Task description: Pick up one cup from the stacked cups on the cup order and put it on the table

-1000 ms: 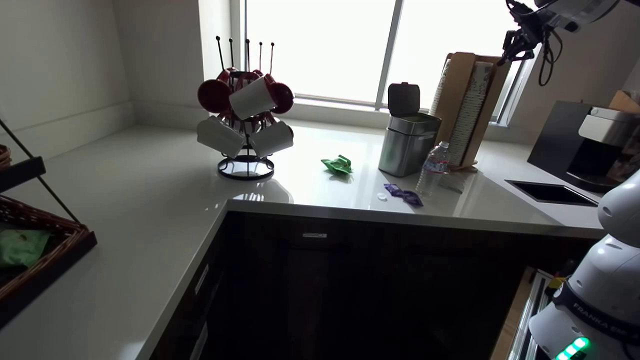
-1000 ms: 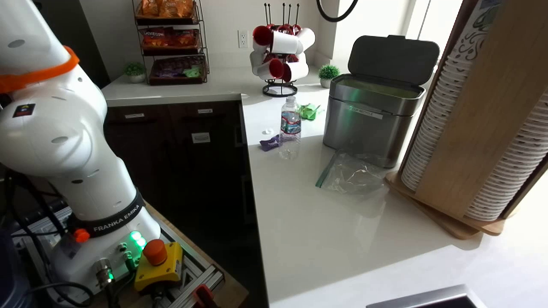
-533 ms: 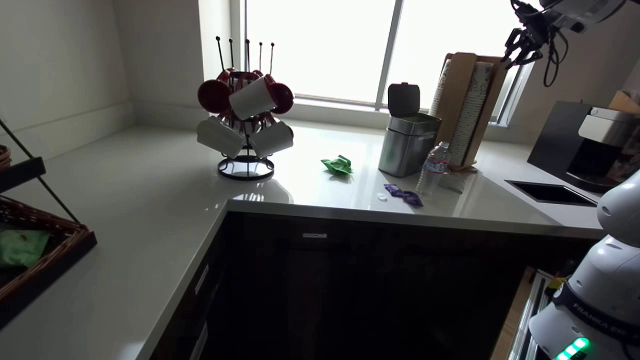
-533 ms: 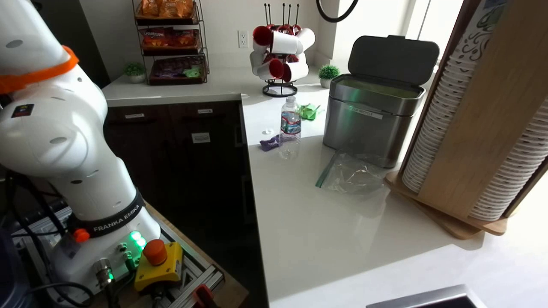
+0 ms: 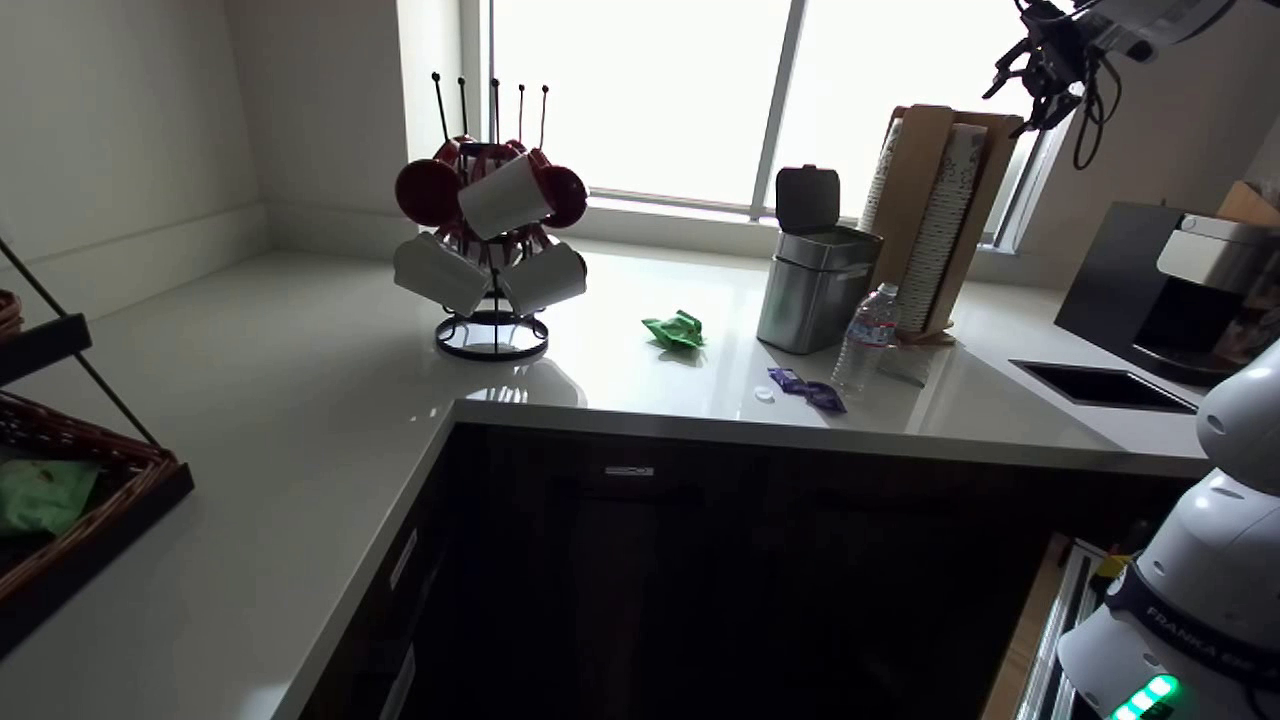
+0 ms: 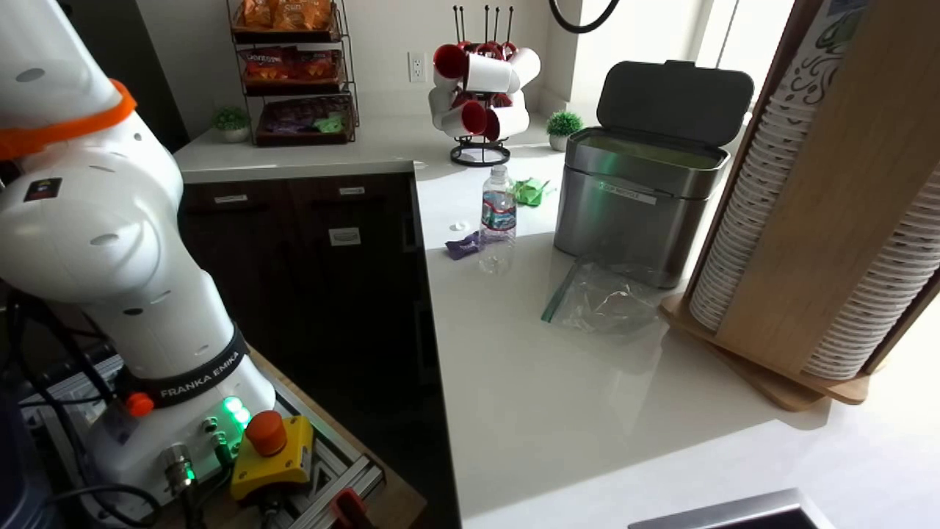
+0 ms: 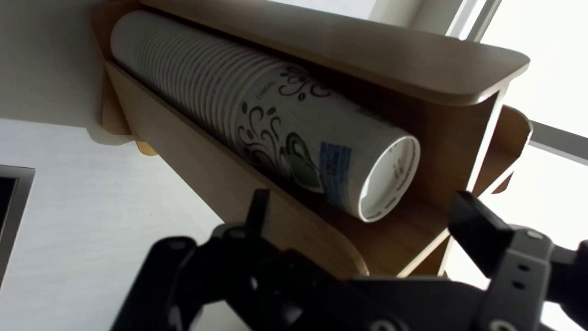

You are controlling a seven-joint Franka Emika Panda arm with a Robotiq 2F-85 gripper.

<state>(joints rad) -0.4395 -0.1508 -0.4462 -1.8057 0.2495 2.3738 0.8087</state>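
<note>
the franka emika panda arm (image 6: 110,272) is glossy white, dotted with grey oval caps (image 6: 103,240). a black collar (image 6: 187,383) carries white lettering (image 6: 205,373), "franka emika". above the collar: an orange band (image 6: 70,130), a small dark label (image 6: 42,189) with a coloured emblem, a black cable loop (image 6: 583,29), and black jaws with jointed links (image 7: 528,257) and pale pivot pins (image 7: 534,234). below the collar: green lights (image 6: 233,405) and a silver connector (image 6: 178,464).

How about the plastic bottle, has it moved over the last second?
No, in no direction: in both exterior views the plastic bottle stands where it did relative to the steel canister.
</note>
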